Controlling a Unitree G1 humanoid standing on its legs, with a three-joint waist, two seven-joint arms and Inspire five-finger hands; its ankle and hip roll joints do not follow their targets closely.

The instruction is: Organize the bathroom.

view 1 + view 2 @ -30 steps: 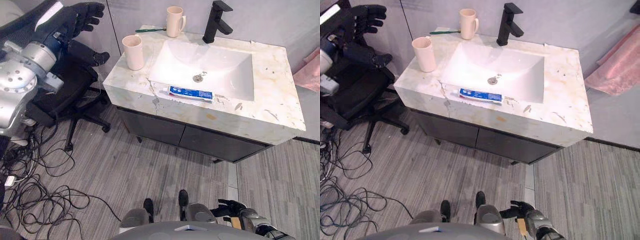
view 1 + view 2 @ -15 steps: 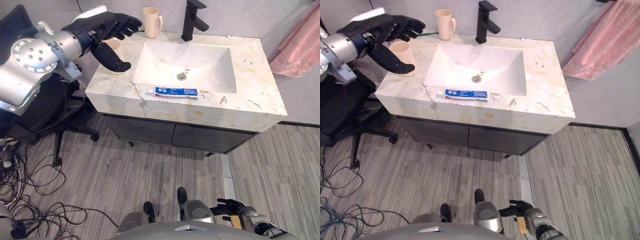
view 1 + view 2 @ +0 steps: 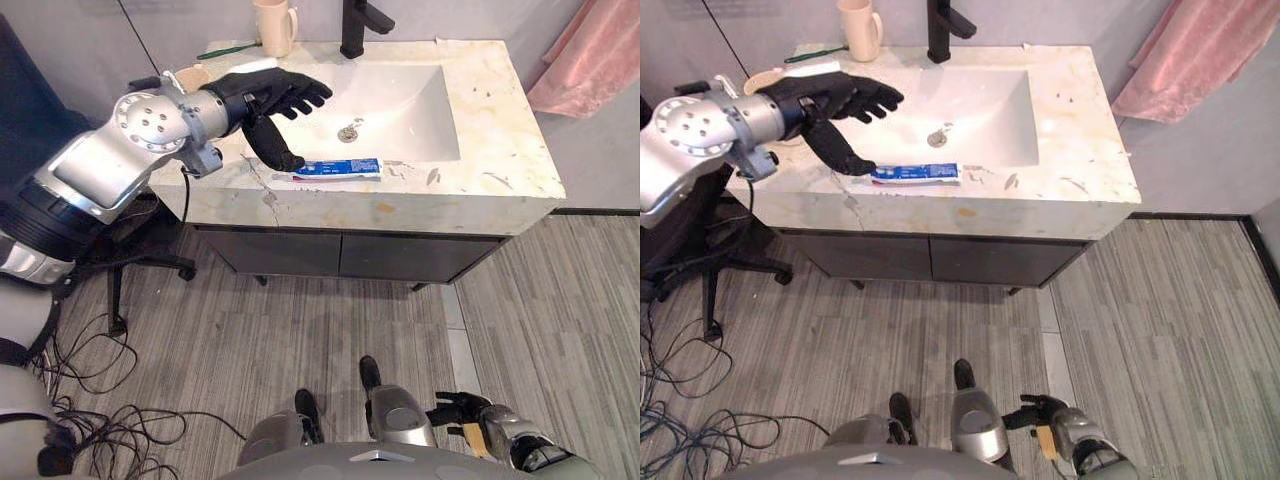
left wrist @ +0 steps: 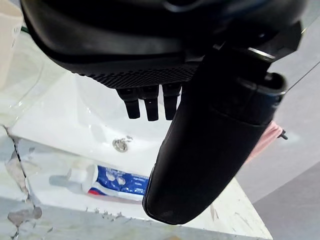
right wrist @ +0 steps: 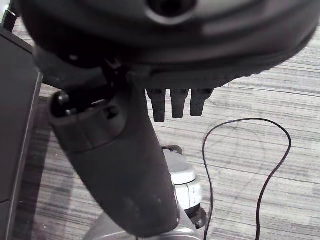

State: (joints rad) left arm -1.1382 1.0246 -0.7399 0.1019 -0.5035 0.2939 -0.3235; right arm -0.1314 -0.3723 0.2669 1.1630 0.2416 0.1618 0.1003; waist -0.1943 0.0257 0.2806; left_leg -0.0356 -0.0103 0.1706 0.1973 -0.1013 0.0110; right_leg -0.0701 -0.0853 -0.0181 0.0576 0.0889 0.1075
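Your left hand (image 3: pixel 268 100) is now out over the bench (image 3: pixel 500 150), fingers (image 3: pixel 305 95) straight and spread, thumb pointing down toward the toothpaste tube (image 3: pixel 338 169) that lies flat on the front strip of the bench, just in front of the sink (image 3: pixel 400 100). Half a second ago that hand was back by the left corner, next to the beige cup; a second ago it was off the bench altogether, raised over the office chair. So the arm has swung in from the side and the tube now sits just beside the thumb, apparently not yet touched. Judging by this, you are lining up to pick up the tube, and nothing has been tidied yet: the mug (image 3: pixel 273 22) and the green toothbrush (image 3: pixel 228 49) are at the back left by the tap (image 3: pixel 358 22). The whole view has also shifted, so the camera has moved and the bench itself has not. Your right hand (image 3: pixel 462 410) hangs low beside the body over the floor, its fingers loosely relaxed and holding nothing.
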